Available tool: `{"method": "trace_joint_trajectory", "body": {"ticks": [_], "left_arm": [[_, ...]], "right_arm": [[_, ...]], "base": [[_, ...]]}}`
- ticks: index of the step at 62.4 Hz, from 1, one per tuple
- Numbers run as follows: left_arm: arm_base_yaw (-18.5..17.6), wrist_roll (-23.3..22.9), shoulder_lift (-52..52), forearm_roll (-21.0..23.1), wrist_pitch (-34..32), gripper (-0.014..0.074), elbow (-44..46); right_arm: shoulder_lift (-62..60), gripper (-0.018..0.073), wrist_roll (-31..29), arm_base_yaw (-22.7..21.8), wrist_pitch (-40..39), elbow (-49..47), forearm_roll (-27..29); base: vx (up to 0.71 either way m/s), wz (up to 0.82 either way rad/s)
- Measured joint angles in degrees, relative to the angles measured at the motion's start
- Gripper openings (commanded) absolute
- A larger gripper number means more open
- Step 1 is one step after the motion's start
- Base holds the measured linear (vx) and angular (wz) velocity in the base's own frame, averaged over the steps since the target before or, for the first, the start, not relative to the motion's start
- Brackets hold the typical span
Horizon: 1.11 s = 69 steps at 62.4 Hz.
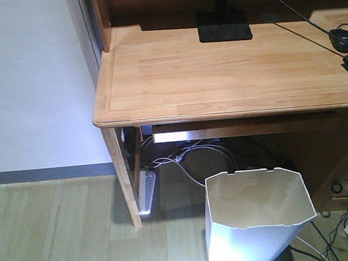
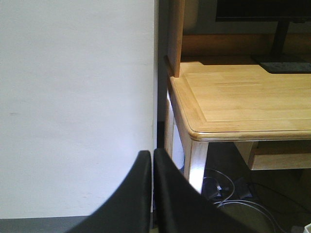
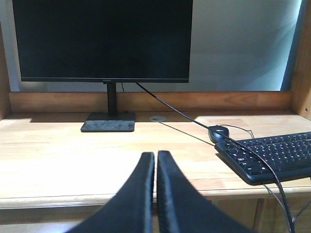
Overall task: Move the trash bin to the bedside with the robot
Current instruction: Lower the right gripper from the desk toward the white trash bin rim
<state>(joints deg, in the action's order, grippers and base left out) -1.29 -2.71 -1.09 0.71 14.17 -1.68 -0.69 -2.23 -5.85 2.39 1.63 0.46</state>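
The white trash bin (image 1: 256, 219) stands on the wood floor in front of the desk, at the lower right of the front view, empty and upright, with its cream inside showing. The bed is out of view. My left gripper (image 2: 152, 155) is shut and empty, pointing at the white wall beside the desk's left corner. My right gripper (image 3: 155, 156) is shut and empty, pointing out over the desk. Neither gripper shows in the front view, and neither touches the bin.
A wooden desk (image 1: 176, 76) fills the upper front view, with a monitor (image 3: 102, 41) on its stand (image 1: 224, 25), a mouse (image 3: 218, 132) and a keyboard (image 3: 272, 156). A power strip (image 1: 146, 191) and cables lie under it. A white wall (image 1: 33, 80) is at left.
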Motion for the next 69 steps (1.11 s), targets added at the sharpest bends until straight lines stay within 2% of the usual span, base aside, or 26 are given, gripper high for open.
{"method": "trace_joint_trajectory", "body": {"ticks": [62,69], "left_arm": [[0.0,0.0,0.0,0.0,0.0,-0.0006,0.0],[0.0,0.0,0.0,0.0,0.0,-0.0006,0.0]], "right_arm": [[0.0,-0.0011,0.0,0.0,0.0,0.0,0.0],[0.0,-0.0011,-0.6,0.0,-2.9,0.0,0.0]], "base": [[0.0,0.0],[0.0,0.0]]}}
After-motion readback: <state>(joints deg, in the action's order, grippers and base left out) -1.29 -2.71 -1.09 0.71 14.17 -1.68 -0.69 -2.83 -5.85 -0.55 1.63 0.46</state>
